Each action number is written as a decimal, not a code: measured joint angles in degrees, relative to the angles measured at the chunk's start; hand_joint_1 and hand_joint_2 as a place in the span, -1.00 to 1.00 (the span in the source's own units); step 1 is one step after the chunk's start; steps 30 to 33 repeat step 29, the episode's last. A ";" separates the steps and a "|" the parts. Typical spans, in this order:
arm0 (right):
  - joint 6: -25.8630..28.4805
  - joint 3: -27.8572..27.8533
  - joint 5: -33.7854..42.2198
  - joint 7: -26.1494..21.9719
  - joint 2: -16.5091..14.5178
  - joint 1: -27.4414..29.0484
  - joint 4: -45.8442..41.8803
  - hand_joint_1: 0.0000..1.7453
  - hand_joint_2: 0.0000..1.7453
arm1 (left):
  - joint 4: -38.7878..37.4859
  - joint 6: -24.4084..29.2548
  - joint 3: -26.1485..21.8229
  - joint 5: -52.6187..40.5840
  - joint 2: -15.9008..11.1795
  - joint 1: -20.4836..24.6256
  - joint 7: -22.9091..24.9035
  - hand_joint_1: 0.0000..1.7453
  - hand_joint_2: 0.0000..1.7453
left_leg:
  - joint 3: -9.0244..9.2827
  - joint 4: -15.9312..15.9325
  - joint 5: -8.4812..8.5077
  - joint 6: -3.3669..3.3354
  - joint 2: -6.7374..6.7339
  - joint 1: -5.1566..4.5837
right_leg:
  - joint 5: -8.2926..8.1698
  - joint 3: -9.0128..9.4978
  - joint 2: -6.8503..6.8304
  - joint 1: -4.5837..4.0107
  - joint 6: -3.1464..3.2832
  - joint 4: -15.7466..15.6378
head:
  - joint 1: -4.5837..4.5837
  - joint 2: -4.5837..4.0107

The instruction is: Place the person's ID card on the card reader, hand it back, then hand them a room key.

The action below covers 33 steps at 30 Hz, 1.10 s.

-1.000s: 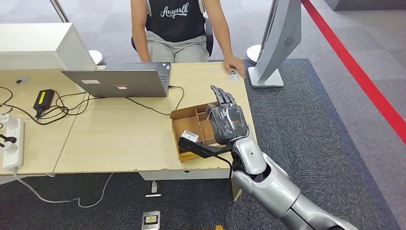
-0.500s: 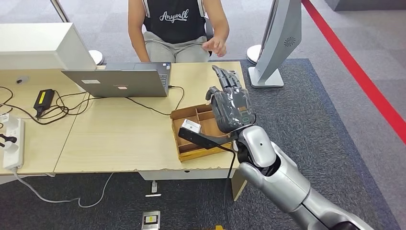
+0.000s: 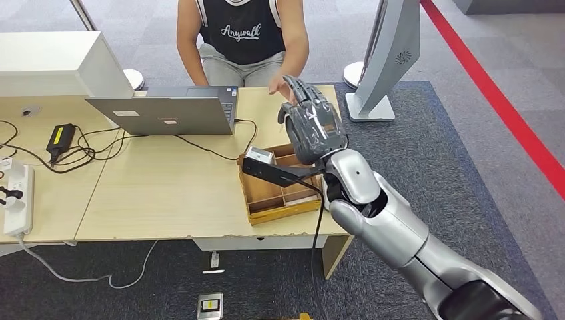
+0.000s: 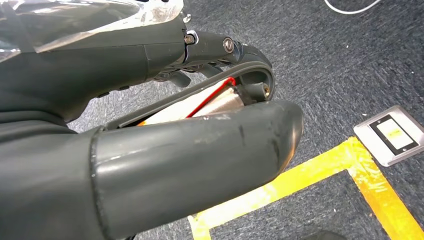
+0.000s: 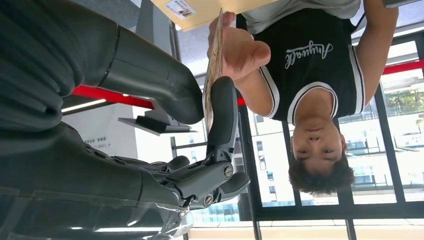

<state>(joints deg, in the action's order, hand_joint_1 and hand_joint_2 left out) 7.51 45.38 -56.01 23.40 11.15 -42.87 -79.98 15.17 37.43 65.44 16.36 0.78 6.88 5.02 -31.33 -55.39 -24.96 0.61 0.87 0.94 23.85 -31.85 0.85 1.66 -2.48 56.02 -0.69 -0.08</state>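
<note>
My right hand (image 3: pixel 310 130) is raised over the far right part of the desk (image 3: pixel 166 187), reaching toward the seated person (image 3: pixel 243 33). In the right wrist view, my right hand (image 5: pixel 200 100) pinches a thin card (image 5: pixel 214 65), seen edge-on, between its thumb and a finger. The person's hand (image 5: pixel 240 50) reaches for the card's other end. From the head view the person's hand (image 3: pixel 280 83) sits just beyond my fingertips and the card is hidden. My left hand (image 4: pixel 200 125) hangs over the carpet with nothing in it.
A wooden tray with compartments (image 3: pixel 280 200) lies under my right forearm at the desk's near right. An open laptop (image 3: pixel 166 110) stands at the far middle, with cables and a power strip (image 3: pixel 16 200) on the left. A white stand (image 3: pixel 386 60) rises right of the desk.
My right hand has risen and moved away from me toward the person. The person's hand has left the desk's corner and come to my fingertips.
</note>
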 joint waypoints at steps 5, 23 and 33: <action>-0.80 1.44 0.58 -2.27 -2.55 -8.30 7.36 1.00 1.00 | 0.30 -0.21 0.01 -0.55 -0.17 0.59 0.59 -1.00 -1.00 | -0.08 0.00 0.05 0.04 0.01 0.01 | -0.05 -0.09 -0.01 0.00 0.06 0.05 | 0.02 0.00; -2.90 8.76 0.79 0.20 -16.85 -27.48 41.29 1.00 1.00 | 0.50 -0.02 0.00 0.70 -0.63 0.80 -0.38 -1.00 -1.00 | -0.14 0.00 0.10 0.11 0.09 0.07 | -0.04 -0.19 -0.06 -0.04 0.07 0.09 | 0.10 0.00; -3.10 10.01 1.48 -0.12 -18.89 -28.14 46.32 1.00 1.00 | 0.50 -0.01 0.00 0.96 -0.77 0.60 -0.45 -1.00 -1.00 | -0.12 -0.01 0.10 0.11 0.09 0.07 | -0.04 -0.19 -0.06 -0.05 0.07 0.09 | 0.10 0.01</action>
